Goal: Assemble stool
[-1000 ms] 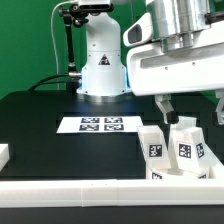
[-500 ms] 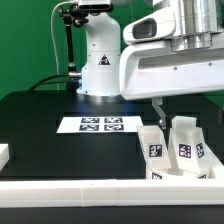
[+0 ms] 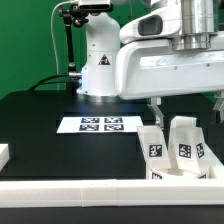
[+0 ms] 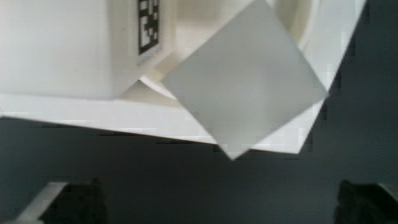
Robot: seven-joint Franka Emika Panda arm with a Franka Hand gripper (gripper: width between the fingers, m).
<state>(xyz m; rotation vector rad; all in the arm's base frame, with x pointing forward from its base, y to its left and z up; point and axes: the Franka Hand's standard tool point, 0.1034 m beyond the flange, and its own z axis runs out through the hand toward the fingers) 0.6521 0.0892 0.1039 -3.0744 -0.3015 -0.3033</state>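
Stool legs (image 3: pixel 178 148) stand bunched by the rail (image 3: pixel 110 192) at the exterior view's right; treat them as light, rigid, slick plastic, and grip one across its flat sides with the gripper (image 3: pixel 187 108), now fully open and empty.

legs (image 3: pixel 175 148): white blocky plastic pieces, upright and packed close together, on the black tabletop (image 3: pixel 60 105) at the exterior view's lower right, against the white border rail (image 3: pixel 100 195).
count: two stand clearly in front; a third piece shows partly behind the right front one.
tags: a black-and-white square tag on the front face of each front leg.
wrist view: a white leg (image 4: pixel 107 50) with a tag on one face seen close up, another white slanted face (image 4: pixel 249 80) in front of it.
seat: partly visible at the foot of the legs.
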